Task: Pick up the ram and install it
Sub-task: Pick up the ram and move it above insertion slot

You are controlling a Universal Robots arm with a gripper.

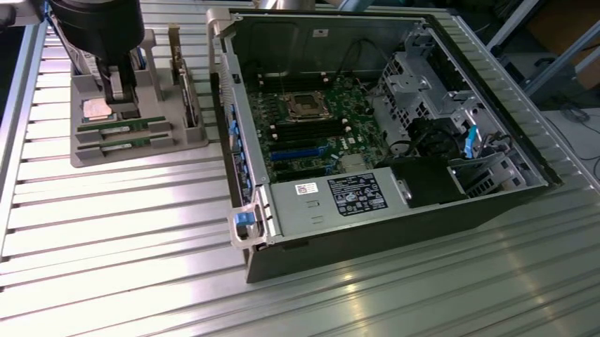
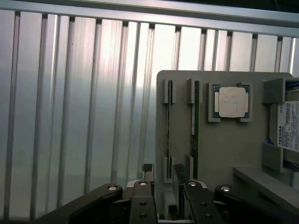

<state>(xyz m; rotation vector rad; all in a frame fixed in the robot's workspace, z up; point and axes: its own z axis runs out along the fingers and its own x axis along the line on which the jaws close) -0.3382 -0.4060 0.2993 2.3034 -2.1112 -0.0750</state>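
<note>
While hand hangs open, holder cradles ram, processor.

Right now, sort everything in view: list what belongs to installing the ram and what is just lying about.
Job in hand: ram stick and twin in the grey holder; open gripper over them; motherboard in the computer case.
Lying about: processor chip; expansion card; Toshiba-labelled drive.

Arm: cut off at upper left frame edge, hides holder's far part.
Drive: cropped by frame edge.
Power supply sticker: print too small.
2 ram sticks: labels blurred.
</note>
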